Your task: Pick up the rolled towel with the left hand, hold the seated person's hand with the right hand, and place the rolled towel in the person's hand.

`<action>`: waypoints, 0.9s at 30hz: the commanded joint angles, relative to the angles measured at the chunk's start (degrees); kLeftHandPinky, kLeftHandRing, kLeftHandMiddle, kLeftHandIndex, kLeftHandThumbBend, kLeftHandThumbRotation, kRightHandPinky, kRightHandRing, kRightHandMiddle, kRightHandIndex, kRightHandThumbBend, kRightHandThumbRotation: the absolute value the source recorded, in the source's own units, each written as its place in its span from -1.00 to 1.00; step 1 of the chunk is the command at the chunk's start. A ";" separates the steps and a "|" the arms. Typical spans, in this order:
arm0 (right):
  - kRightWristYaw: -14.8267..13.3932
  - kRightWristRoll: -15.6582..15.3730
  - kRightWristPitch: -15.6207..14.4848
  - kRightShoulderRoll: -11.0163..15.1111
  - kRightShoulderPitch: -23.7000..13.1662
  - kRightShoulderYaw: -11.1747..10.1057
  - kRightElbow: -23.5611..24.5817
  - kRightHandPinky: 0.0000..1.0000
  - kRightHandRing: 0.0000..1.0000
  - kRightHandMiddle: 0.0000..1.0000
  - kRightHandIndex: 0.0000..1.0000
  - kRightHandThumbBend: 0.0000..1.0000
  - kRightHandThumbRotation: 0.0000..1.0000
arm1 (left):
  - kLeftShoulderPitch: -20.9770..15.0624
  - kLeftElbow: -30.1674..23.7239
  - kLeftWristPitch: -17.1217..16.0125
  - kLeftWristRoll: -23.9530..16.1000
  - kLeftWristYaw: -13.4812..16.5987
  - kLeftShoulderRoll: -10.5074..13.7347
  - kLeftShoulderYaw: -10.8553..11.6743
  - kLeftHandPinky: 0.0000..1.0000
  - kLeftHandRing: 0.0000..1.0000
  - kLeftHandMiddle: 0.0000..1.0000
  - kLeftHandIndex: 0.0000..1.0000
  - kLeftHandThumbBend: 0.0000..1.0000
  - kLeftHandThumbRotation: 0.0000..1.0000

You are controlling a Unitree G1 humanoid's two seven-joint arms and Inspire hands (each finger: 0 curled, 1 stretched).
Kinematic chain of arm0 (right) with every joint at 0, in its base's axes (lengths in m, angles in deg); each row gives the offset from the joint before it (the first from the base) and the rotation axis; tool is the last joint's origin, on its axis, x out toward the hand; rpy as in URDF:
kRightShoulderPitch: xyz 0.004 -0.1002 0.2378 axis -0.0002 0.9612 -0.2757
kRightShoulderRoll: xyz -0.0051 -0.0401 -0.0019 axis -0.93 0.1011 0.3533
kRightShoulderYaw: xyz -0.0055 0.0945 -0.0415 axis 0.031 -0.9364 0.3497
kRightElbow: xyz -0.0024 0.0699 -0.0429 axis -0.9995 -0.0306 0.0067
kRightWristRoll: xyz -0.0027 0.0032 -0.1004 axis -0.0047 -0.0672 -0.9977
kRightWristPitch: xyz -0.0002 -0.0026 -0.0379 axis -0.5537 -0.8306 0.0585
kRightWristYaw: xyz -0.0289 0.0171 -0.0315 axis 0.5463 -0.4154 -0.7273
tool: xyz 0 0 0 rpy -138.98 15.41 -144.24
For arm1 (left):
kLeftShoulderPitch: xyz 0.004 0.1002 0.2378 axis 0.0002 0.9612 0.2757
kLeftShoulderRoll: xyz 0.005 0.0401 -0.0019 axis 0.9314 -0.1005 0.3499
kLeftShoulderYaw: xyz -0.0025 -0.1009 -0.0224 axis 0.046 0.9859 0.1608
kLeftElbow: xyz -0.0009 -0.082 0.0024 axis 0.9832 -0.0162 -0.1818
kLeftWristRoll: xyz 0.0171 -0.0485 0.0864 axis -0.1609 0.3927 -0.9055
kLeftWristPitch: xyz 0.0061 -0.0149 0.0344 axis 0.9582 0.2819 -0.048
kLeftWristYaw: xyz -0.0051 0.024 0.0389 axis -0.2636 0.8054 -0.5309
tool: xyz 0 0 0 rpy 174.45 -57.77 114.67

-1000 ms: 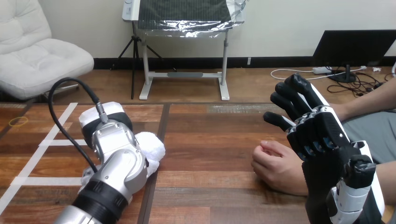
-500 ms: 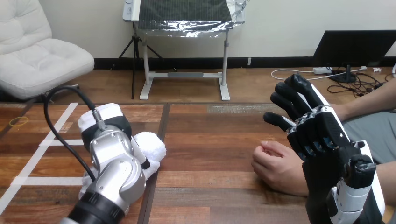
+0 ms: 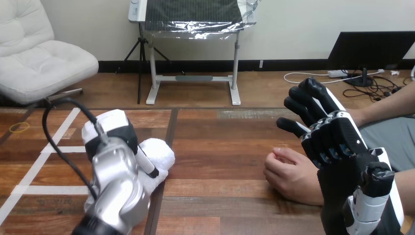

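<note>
Head view: white rolled towel [image 3: 160, 157] lying on desk [image 3: 220, 142], left half, just beside dark seam btwn boards. Near end and left part hidden behind silver left forearm [image 3: 117, 193]. Left hand [image 3: 111, 128] down on towel, touching it from the left, white back shell facing up; cannot tell whether closed on towel or only resting against it. White tape lines [image 3: 36, 166] on desk farther left, nearest one reaching towel's left edge. Over on right half: person's hand [image 3: 288, 174] resting on desk, loosely curled, knuckles twd centre. Right hand [image 3: 335, 139] raised just beside and above person's wrist, open, fingers [image 3: 303, 104] spread and only slightly bent, holding nothing; no visible grip on person's hand. Towel and person's hand well apart, bare desk btwn.
</note>
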 commanded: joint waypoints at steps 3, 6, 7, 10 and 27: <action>-0.24 0.33 1.10 -0.51 -1.97 -0.69 2.90 0.61 0.79 0.77 0.78 0.73 1.00 | 3.59 -5.70 -2.86 1.73 6.23 0.37 2.56 -0.86 -0.69 -0.46 0.03 0.47 -1.00; -0.18 0.29 1.10 -0.40 -1.94 -0.74 2.93 0.61 0.79 0.77 0.78 0.73 1.00 | 5.35 -8.26 -3.84 2.92 8.81 -0.16 4.06 -0.84 -0.66 -0.43 -0.06 0.47 -1.00; -0.18 0.24 1.11 -0.39 -1.94 -0.77 2.92 0.61 0.79 0.77 0.78 0.73 1.00 | 6.20 -9.65 -4.29 3.65 10.13 -0.61 4.99 -0.83 -0.65 -0.42 -0.09 0.46 -1.00; -0.18 0.21 1.05 -0.32 -1.90 -0.86 2.94 0.61 0.78 0.76 0.78 0.73 1.00 | 8.06 -12.82 -5.37 5.31 12.57 -1.35 6.71 -0.82 -0.64 -0.41 -0.15 0.46 -1.00; 0.00 0.27 0.61 0.08 -1.88 -1.23 2.52 0.62 0.80 0.77 0.80 0.70 1.00 | 17.75 -29.66 -12.82 13.64 20.55 -5.12 13.88 -0.79 -0.65 -0.46 -0.15 0.44 -1.00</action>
